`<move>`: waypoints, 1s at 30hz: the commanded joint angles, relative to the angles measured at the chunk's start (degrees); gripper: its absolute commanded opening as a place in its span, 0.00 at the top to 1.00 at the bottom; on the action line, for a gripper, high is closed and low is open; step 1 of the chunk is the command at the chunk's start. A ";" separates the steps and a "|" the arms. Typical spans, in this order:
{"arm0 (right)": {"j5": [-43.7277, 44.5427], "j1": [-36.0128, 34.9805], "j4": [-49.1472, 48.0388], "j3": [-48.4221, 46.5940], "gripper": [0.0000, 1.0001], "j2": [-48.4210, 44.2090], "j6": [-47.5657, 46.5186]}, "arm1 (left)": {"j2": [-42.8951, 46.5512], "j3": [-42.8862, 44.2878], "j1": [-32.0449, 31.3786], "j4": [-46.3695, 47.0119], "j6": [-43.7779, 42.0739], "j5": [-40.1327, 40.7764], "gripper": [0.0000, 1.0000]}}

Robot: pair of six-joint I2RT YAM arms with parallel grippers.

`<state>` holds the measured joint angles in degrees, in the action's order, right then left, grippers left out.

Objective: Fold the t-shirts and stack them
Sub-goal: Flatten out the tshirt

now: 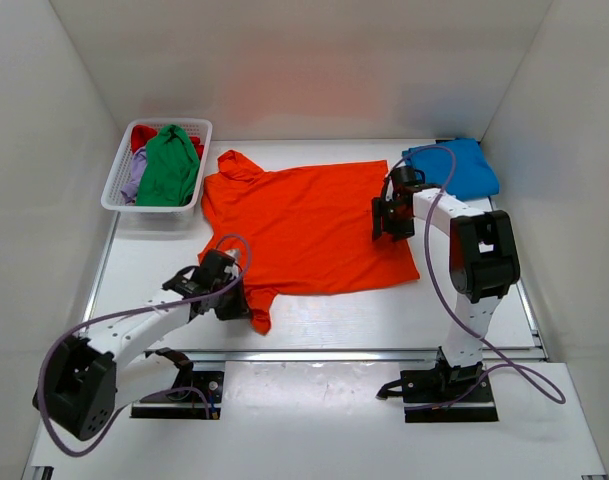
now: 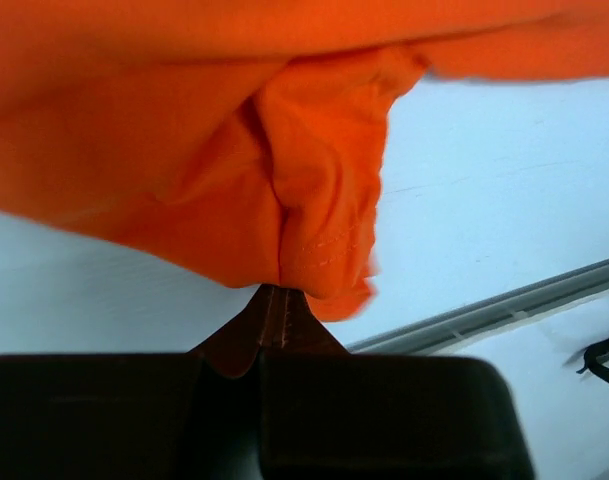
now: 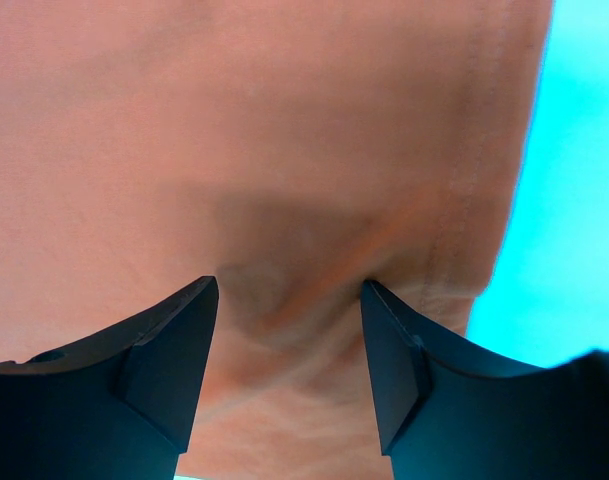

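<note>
The orange t-shirt (image 1: 304, 225) lies spread flat in the middle of the table. My left gripper (image 1: 234, 296) is at its near sleeve. In the left wrist view this gripper (image 2: 274, 308) is shut on a bunched fold of the orange sleeve (image 2: 314, 200), which is lifted a little off the table. My right gripper (image 1: 389, 220) is at the shirt's right edge. In the right wrist view it (image 3: 289, 300) is open, its fingertips (image 3: 189, 320) pressed down on the orange cloth (image 3: 284, 150) with a wrinkle between them. A folded blue t-shirt (image 1: 456, 168) lies at the back right.
A white lattice basket (image 1: 114, 188) stands at the back left and holds a green shirt (image 1: 169, 165), a red one (image 1: 142, 135) and a lilac one (image 1: 134, 180). White walls close in the table on three sides. A metal rail (image 1: 384, 352) runs along the near edge.
</note>
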<state>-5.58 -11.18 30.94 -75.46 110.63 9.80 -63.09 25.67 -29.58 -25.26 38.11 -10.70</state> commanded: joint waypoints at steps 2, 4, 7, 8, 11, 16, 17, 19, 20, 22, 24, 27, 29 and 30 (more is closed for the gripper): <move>0.05 1.51 0.00 -0.83 0.44 -0.49 -1.63 | 6.13 8.87 3.29 -16.39 -8.31 2.10 1.00; 0.40 1.43 0.27 -0.56 0.44 -0.94 -1.54 | 7.28 11.32 2.52 -21.13 -8.75 4.27 1.00; 0.66 2.48 0.53 0.22 0.45 -2.08 -1.54 | 7.63 11.95 2.07 -23.96 -9.11 7.36 1.00; 0.75 2.91 0.53 0.57 0.45 -2.61 -1.72 | 7.72 12.21 2.25 -24.05 -9.28 7.53 1.00; 2.59 3.35 1.75 1.02 0.45 -3.22 -1.89 | 8.77 12.03 3.03 -24.32 -8.85 7.71 0.84; 3.74 5.72 1.67 1.90 0.45 -2.88 -2.59 | 9.04 11.51 3.04 -24.05 -8.75 6.31 0.74; 3.30 6.25 1.84 1.72 0.45 -2.70 -2.86 | 9.21 10.98 2.61 -23.96 -8.75 6.30 0.71; 4.00 6.52 1.76 1.63 0.46 -2.09 -2.95 | 9.21 10.98 2.86 -23.70 -8.92 5.34 0.68; 5.39 6.70 1.93 1.37 0.45 -2.08 -3.38 | 9.65 10.81 2.95 -23.61 -8.93 5.25 0.68; 5.58 6.52 1.85 1.63 0.45 -1.82 -3.91 | 9.83 10.45 4.00 -23.35 -8.84 4.46 0.68; 5.50 6.26 1.76 1.72 0.46 -1.82 -3.82 | 9.92 9.93 3.22 -22.65 -8.14 4.55 0.67; 7.08 6.96 1.76 0.94 0.46 -0.95 -4.44 | 8.43 9.23 2.86 -21.24 -7.17 4.98 0.67; 5.94 7.23 2.02 0.14 0.46 -0.68 -4.44 | 6.94 9.75 3.22 -17.04 -6.99 6.30 0.67; 6.37 7.05 2.37 -0.04 0.46 -0.50 -4.53 | 5.45 9.92 3.74 -15.19 -7.78 7.78 0.65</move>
<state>-1.04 -4.80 32.08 -74.30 109.84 6.57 -55.55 35.55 -26.41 -46.59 30.44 -5.06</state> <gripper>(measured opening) 0.541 0.336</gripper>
